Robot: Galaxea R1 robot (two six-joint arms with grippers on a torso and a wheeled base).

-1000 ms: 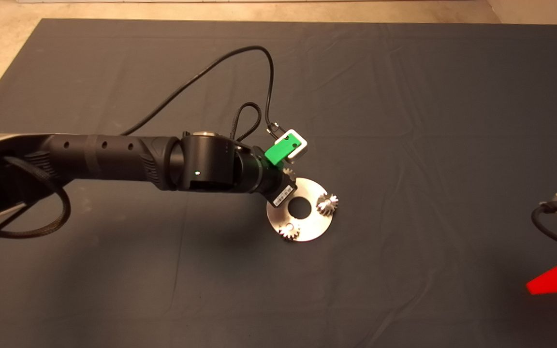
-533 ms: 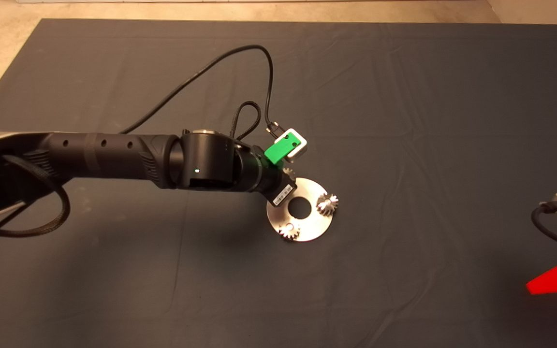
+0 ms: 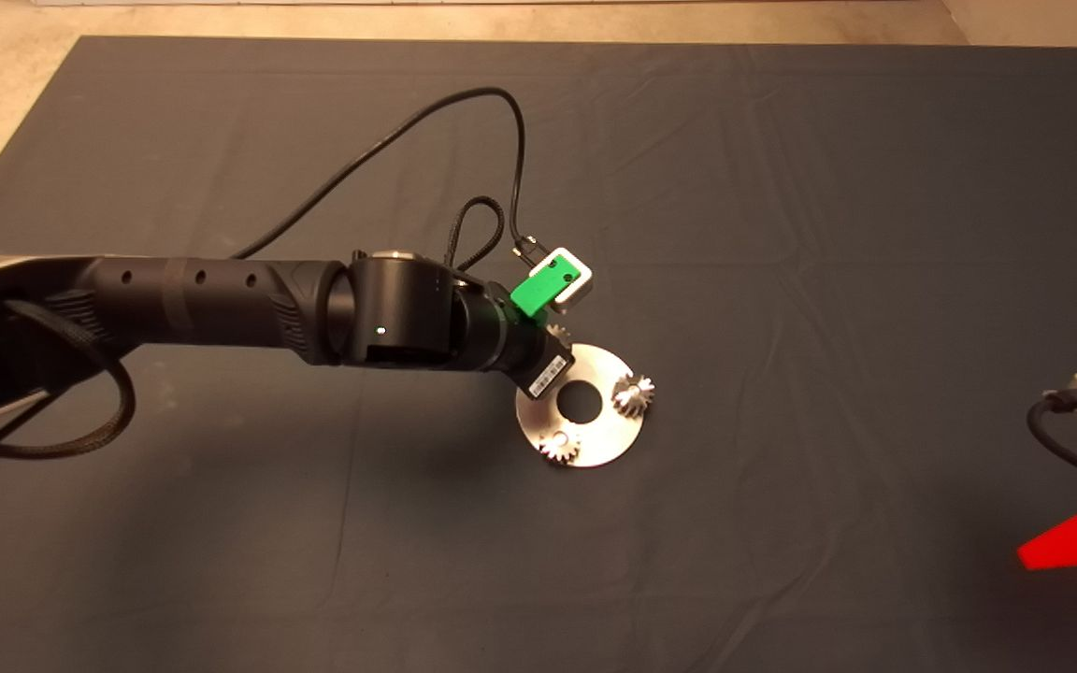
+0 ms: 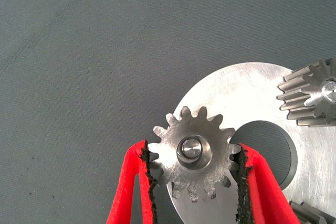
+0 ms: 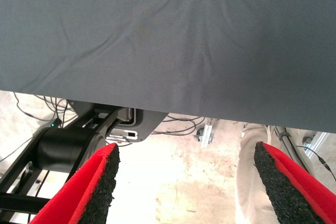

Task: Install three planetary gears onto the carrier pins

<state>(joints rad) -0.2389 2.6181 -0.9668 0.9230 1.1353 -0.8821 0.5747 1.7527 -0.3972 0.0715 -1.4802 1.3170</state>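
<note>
**Third gear above its pin, left gripper around it**

A white label on the left wrist is too small to read. The left gripper (image 4: 194,169) sits at the disc's (image 3: 595,439) far-left edge, its pads (image 4: 148,174) touching the teeth of a gear (image 4: 191,153) held above a pin (image 4: 190,149), clamped on it. Two more gears (image 3: 633,393) (image 3: 559,445) sit on the disc's right and near sides. The right gripper (image 5: 186,182) waits, fingers apart, at the mat's (image 3: 782,187) near-right edge; a person's leg (image 5: 254,182) shows beyond.

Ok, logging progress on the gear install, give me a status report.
Left gripper shut on third gear, held over its pin on the disc. Other two gears on pins. Right gripper open, parked at mat's edge. Nothing in the way.
</note>
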